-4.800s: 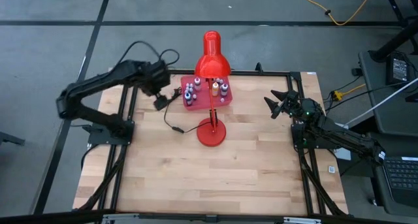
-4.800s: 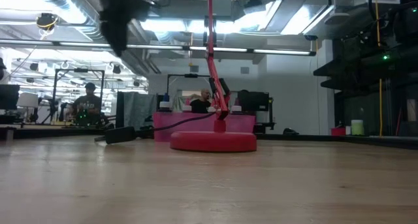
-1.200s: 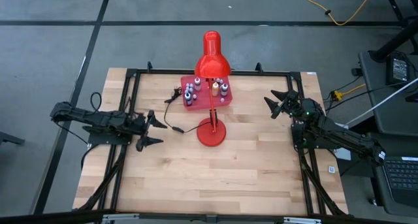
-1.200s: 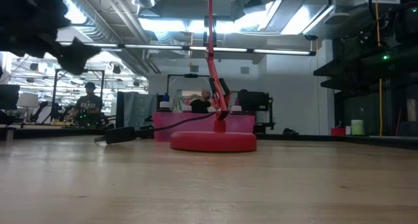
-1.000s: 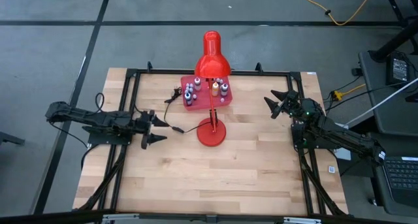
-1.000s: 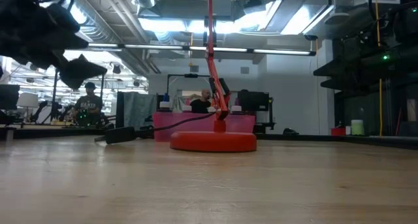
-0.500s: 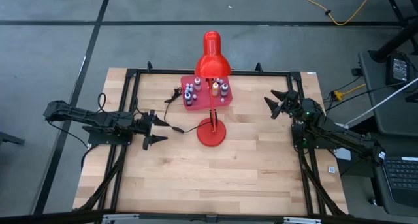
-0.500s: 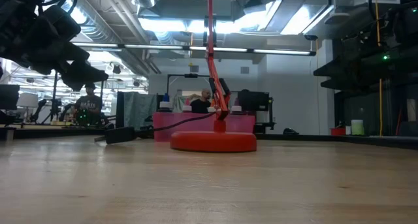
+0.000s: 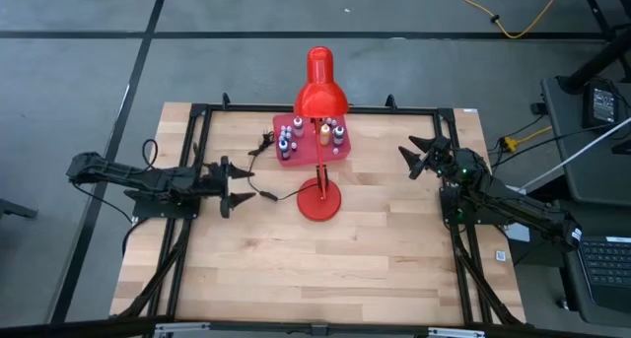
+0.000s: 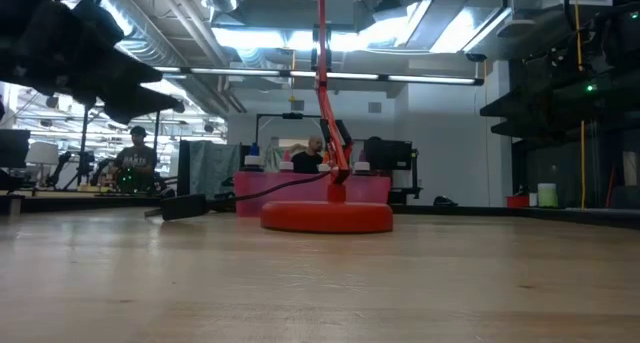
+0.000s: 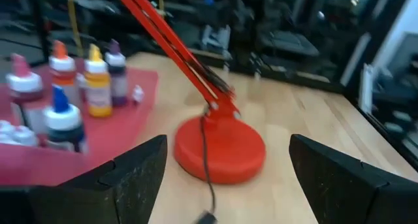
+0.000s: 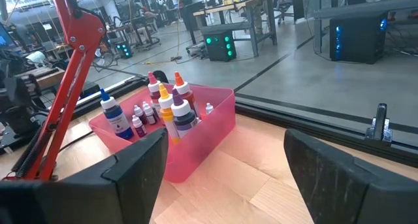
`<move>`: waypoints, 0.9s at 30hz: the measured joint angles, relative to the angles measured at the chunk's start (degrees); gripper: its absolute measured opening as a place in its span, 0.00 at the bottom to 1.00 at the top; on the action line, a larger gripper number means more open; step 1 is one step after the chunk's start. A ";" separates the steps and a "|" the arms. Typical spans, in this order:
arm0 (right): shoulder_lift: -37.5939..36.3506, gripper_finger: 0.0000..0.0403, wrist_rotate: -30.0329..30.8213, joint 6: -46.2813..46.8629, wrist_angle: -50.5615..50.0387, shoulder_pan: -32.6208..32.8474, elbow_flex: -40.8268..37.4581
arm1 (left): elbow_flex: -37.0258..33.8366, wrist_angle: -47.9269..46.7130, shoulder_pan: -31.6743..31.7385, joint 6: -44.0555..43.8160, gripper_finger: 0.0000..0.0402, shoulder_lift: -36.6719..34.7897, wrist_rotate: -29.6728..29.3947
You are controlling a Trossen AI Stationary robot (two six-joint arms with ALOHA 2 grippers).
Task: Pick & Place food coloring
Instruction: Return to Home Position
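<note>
Overhead strip lights and rows of benches fill the workshop behind the wooden table, and a person shows far back, off to one side of the lamp. That red lamp stands near the middle of the table, its round base flat on the wood and its shade leaning out over the far side. Just behind the base lies the pink tray, and all the food coloring I can see stands upright inside it, pale caps up, in a loose cluster; the lamp's arm crosses over the tray in the high view. A dark cord runs from the base across the wood on the lamp's left and curls back toward the tray. My left gripper hangs above the table on the lamp's left, level with the base and pointed at it, close to the cord; its fingers are spread wide with nothing between them, the base showing plainly in the gap. My right gripper sits well apart on the lamp's right, near the table's edge and aimed toward the tray; its fingers are likewise parted wide and hold nothing.
</note>
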 joint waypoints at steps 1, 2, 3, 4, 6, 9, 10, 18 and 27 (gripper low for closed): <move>0.00 0.76 0.02 0.00 0.02 -0.01 0.00 | 0.00 0.46 0.00 0.00 0.79 -0.34 -0.95; -0.01 0.76 0.01 0.03 0.00 -0.01 0.00 | 0.00 1.29 0.00 0.00 0.79 -0.68 -1.57; -0.01 0.76 0.01 0.07 0.00 -0.01 0.00 | 0.00 1.79 0.00 0.02 0.79 -1.05 -2.05; 0.00 0.76 0.00 0.06 0.00 -0.01 0.00 | 0.02 2.57 0.00 0.03 0.79 -1.28 -2.66; 0.00 0.76 0.00 0.00 0.02 -0.02 0.00 | 0.02 3.68 0.00 0.81 0.79 -1.78 -4.35; -0.02 0.76 0.02 0.04 0.02 -0.01 0.00 | 0.07 4.38 0.00 2.38 0.79 -2.13 -7.81; -0.02 0.76 0.01 0.00 0.01 -0.01 0.00 | 0.07 4.32 0.00 2.56 0.79 -2.24 -8.55; 0.00 0.76 0.00 0.05 0.00 0.00 0.00 | 0.09 6.12 0.00 1.44 0.79 -2.61 -5.92; -0.01 0.76 0.01 0.07 0.02 -0.01 0.00 | 0.09 5.96 0.00 1.46 0.79 -2.54 -5.86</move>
